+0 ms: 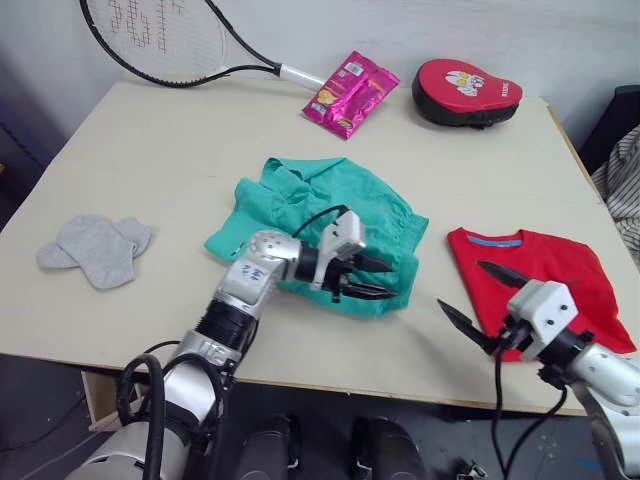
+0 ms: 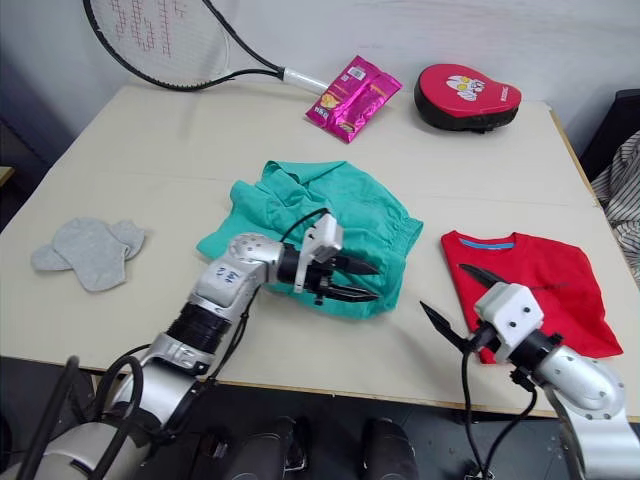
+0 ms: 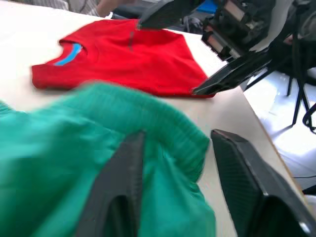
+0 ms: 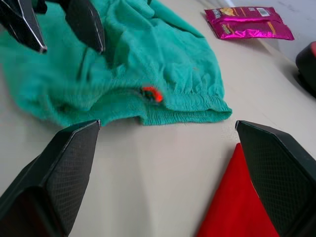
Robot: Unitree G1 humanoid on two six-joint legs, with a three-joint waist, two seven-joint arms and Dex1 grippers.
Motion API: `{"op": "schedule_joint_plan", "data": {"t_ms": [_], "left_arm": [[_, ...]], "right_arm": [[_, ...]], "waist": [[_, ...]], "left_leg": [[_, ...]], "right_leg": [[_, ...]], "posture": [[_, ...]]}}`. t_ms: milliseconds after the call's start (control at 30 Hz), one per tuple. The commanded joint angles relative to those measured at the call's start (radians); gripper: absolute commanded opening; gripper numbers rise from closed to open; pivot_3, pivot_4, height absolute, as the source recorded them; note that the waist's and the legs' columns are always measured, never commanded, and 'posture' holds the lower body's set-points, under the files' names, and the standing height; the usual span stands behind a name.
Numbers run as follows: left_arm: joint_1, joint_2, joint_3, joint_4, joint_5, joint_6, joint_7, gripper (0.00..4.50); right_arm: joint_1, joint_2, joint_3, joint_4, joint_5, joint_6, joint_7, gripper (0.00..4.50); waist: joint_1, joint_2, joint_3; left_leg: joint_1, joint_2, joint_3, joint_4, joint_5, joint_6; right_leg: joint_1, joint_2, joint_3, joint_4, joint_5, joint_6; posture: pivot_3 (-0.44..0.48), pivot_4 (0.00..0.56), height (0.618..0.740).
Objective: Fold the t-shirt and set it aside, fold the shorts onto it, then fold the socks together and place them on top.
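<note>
T-shirt folded, set aside at desk right edge; shorts crumpled mid-desk, not yet folded onto it. Left gripper jaws open over the near hem, right gripper jaws spread wide, empty. Socks untouched (far left), last step

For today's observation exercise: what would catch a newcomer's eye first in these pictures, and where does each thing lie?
The crumpled teal shorts in the middle of the table stand out, with the left gripper open over their near edge. To their right lies the folded red t-shirt, the open right gripper beside its near left corner. Two grey socks rest at the far left, with a racket along the back edge.
</note>
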Motion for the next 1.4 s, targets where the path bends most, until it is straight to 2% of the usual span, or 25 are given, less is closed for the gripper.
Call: {"op": "schedule_joint_plan", "data": {"t_ms": [33,133,267,400,500,600,800,933,1033,1067,1100,1233,1400], "left_arm": [[0.031,0.051,0.062,-0.092,-0.097,-0.052,-0.115,3.6],[0.041,0.103,0.14,-0.07,-0.112,-0.139,-0.118,4.46],[0.087,0.272,0.201,0.051,-0.028,-0.419,-0.161,4.46],[0.124,0.425,0.22,0.203,0.059,-0.654,-0.17,4.46],[0.099,0.481,0.233,0.36,0.15,-0.74,-0.02,4.46],[0.068,0.486,0.213,0.473,0.203,-0.774,0.033,4.46],[-0.025,0.417,0.178,0.64,0.278,-0.761,0.144,4.46],[-0.132,0.357,0.133,0.789,0.356,-0.769,0.254,4.46],[-0.191,0.315,0.088,0.894,0.402,-0.787,0.211,4.5],[-0.204,0.304,0.082,0.917,0.406,-0.787,0.19,4.5],[-0.212,0.296,0.07,0.935,0.42,-0.781,0.179,4.31],[-0.228,0.275,0.045,0.981,0.453,-0.744,0.174,3.31],[-0.213,0.267,0.056,0.996,0.44,-0.678,0.106,1.7]], "right_arm": [[0.005,-0.054,-0.054,-0.07,0.125,0.035,0.09,4.5],[-0.017,-0.107,0.001,-0.118,0.146,0.076,0.146,4.5],[-0.125,-0.111,0.2,-0.174,0.065,0.149,0.128,4.5],[-0.233,-0.086,0.365,-0.15,-0.053,0.219,0.083,4.5],[-0.298,-0.066,0.475,-0.114,-0.13,0.277,0.07,4.5],[-0.354,-0.041,0.526,-0.064,-0.182,0.33,0.045,4.5],[-0.399,-0.058,0.539,0.005,-0.218,0.416,0.049,4.5],[-0.434,-0.064,0.522,0.063,-0.238,0.49,0.035,4.5],[-0.456,-0.081,0.52,0.087,-0.236,0.514,0.056,3.9],[-0.463,-0.084,0.521,0.095,-0.24,0.51,0.06,3.59],[-0.472,-0.086,0.525,0.105,-0.249,0.505,0.059,3.24],[-0.506,-0.078,0.531,0.139,-0.274,0.482,0.043,1.98],[-0.495,-0.072,0.525,0.138,-0.285,0.473,0.038,0.2]], "waist": [[0.001,0.0,0.0],[0.008,0.001,0.0],[-0.002,0.001,0.0],[-0.009,0.002,0.0],[0.003,0.002,0.0],[0.016,0.002,0.0],[0.021,0.002,0.0],[0.022,0.001,0.0],[0.023,0.001,-0.003],[0.023,0.001,-0.004],[0.023,0.001,-0.005],[0.028,0.002,-0.01],[0.035,0.004,-0.015]], "left_leg": [[0.0,0.0,0.0,0.0,0.0,0.0],[0.0,0.0,-0.001,0.001,0.0,0.0],[0.0,0.002,-0.001,0.0,-0.001,-0.001],[0.0,0.003,-0.001,0.0,-0.002,-0.003],[-0.002,0.002,-0.002,0.001,-0.003,-0.002],[-0.003,0.001,-0.003,0.003,-0.004,0.0],[-0.005,-0.001,-0.003,0.004,-0.005,0.001],[-0.004,-0.001,-0.003,0.004,-0.004,0.002],[-0.003,-0.002,-0.003,0.004,-0.004,0.001],[-0.003,-0.002,-0.003,0.004,-0.005,0.001],[-0.002,-0.002,-0.003,0.004,-0.005,0.001],[-0.002,-0.002,-0.002,0.004,-0.005,0.001],[-0.001,-0.002,-0.002,0.004,-0.005,0.0]], "right_leg": [[0.0,0.0,0.0,0.0,0.0,0.0],[0.0,0.0,-0.001,-0.001,0.0,0.0],[0.001,0.0,-0.001,-0.001,0.0,-0.002],[-0.001,0.0,-0.003,-0.001,-0.001,-0.003],[-0.001,0.0,-0.003,-0.002,-0.001,-0.003],[-0.001,-0.001,-0.004,-0.002,0.0,-0.003],[-0.001,-0.003,-0.004,-0.002,0.001,-0.001],[-0.001,-0.002,-0.004,0.0,0.001,-0.001],[0.0,-0.002,-0.004,0.001,0.001,0.0],[0.0,-0.002,-0.004,0.001,0.001,0.0],[0.0,-0.002,-0.004,0.001,0.001,0.0],[0.001,-0.003,-0.004,0.0,0.001,0.0],[0.002,-0.004,-0.003,0.001,0.001,0.0]], "posture": [[0.0,0.15,0.74],[0.0,0.15,0.74],[0.0,0.15,0.74],[0.0,0.15,0.74],[0.0,0.15,0.74],[0.0,0.15,0.74],[0.0,0.15,0.74],[0.0,0.15,0.74],[0.0,0.15,0.74],[0.0,0.15,0.74],[0.0,0.15,0.74],[0.0,0.15,0.74],[0.0,0.15,0.74]]}}
